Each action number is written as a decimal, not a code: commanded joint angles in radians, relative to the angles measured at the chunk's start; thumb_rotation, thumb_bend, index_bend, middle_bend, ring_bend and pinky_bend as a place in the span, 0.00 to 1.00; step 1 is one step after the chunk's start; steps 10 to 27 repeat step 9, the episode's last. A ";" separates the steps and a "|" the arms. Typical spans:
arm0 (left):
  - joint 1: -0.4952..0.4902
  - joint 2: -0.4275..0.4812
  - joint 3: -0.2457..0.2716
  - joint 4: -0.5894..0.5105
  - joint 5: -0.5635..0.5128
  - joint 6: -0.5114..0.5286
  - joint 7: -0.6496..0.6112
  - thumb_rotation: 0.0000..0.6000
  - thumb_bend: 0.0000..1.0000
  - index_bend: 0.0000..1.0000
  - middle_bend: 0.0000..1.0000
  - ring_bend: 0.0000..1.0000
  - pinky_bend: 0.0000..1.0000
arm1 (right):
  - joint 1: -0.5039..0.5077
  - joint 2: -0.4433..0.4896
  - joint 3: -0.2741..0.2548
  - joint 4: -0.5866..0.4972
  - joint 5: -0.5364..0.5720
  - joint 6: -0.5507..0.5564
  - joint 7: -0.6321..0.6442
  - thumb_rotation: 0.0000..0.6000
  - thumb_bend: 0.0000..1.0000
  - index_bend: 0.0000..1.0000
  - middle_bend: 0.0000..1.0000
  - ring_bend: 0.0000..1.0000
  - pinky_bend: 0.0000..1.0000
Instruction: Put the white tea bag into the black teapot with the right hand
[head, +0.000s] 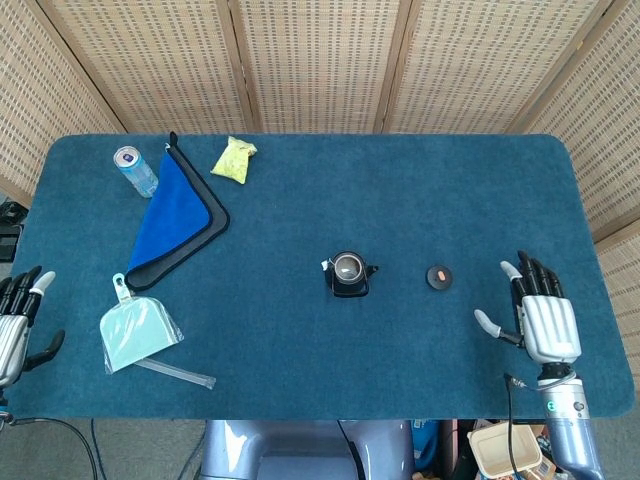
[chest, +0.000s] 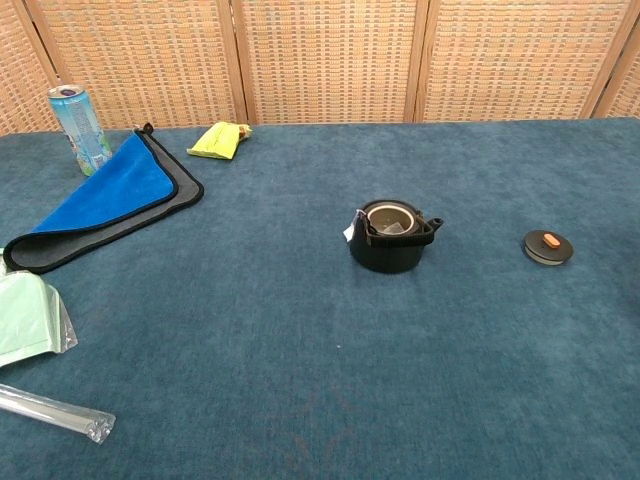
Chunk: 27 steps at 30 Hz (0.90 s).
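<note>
The right hand (head: 543, 322) hangs over the near right corner of the tabletop (head: 420, 190), fingers spread and empty, well clear of everything; I judge it parked, its work done or nearly so. The left hand (head: 14, 325) sits at the near left edge, fingers apart and holding nothing, out of the way since the task is not its own. Just beyond it lie a pale green dustpan (head: 139, 335) and a clear tube (head: 175, 372). At mid-table stands the teapot (chest: 390, 236), open-topped; something pale lies inside, and a small white tag (chest: 350, 232) hangs at its left rim, so the tea bag is probably in already. Its lid (chest: 547, 247) rests apart to the right, leaving the mouth free. Farther off are a blue cloth (head: 172, 213), a can (head: 134, 170) and a yellow packet (head: 235, 159).
</note>
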 joint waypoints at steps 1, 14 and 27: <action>-0.007 0.004 0.001 0.000 0.014 -0.003 -0.009 1.00 0.38 0.00 0.00 0.00 0.00 | -0.010 -0.005 0.011 0.007 -0.020 0.004 0.003 0.00 0.34 0.00 0.00 0.00 0.15; -0.047 0.008 -0.005 -0.001 0.059 -0.024 -0.029 1.00 0.38 0.00 0.00 0.00 0.00 | -0.040 -0.009 0.032 0.002 -0.075 0.024 0.000 0.00 0.34 0.00 0.00 0.00 0.15; -0.047 0.008 -0.005 -0.001 0.059 -0.024 -0.029 1.00 0.38 0.00 0.00 0.00 0.00 | -0.040 -0.009 0.032 0.002 -0.075 0.024 0.000 0.00 0.34 0.00 0.00 0.00 0.15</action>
